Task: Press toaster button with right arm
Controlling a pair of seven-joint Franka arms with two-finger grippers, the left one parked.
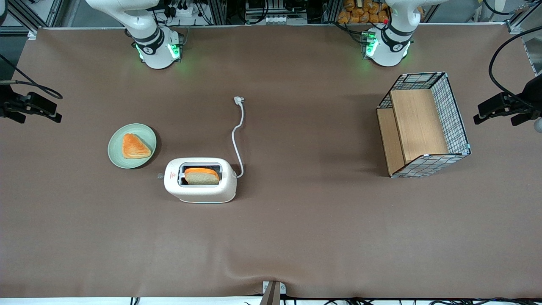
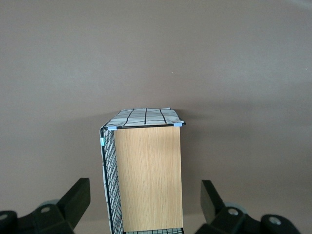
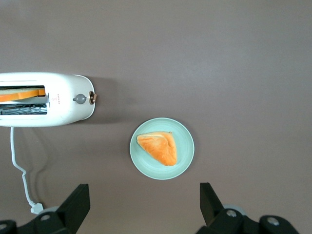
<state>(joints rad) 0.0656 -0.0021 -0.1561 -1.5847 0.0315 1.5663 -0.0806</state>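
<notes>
A brown-covered surface (image 1: 296,237) is seen spread beneath the raised right arm (image 1: 144,29), whose pincer (image 3: 144,207) hangs high above it with fingers (image 3: 78,202) set wide and nothing held between them. Directly under the pincer, a pale green plate (image 3: 185,146) carrying a triangular orange pastry (image 3: 158,147) is shown. The toaster (image 1: 200,180), cream-white with a slice of bread (image 1: 202,175) standing in its slot, is placed beside the plate, well below the pincer and nearer the front camera. The toaster button (image 3: 79,99), a small grey knob, is seen on the toaster's end facing the plate, untouched. A white cord (image 1: 237,140) is trailed from the toaster. A wire-and-wood basket (image 1: 423,125) is tipped toward the parked arm's end.
</notes>
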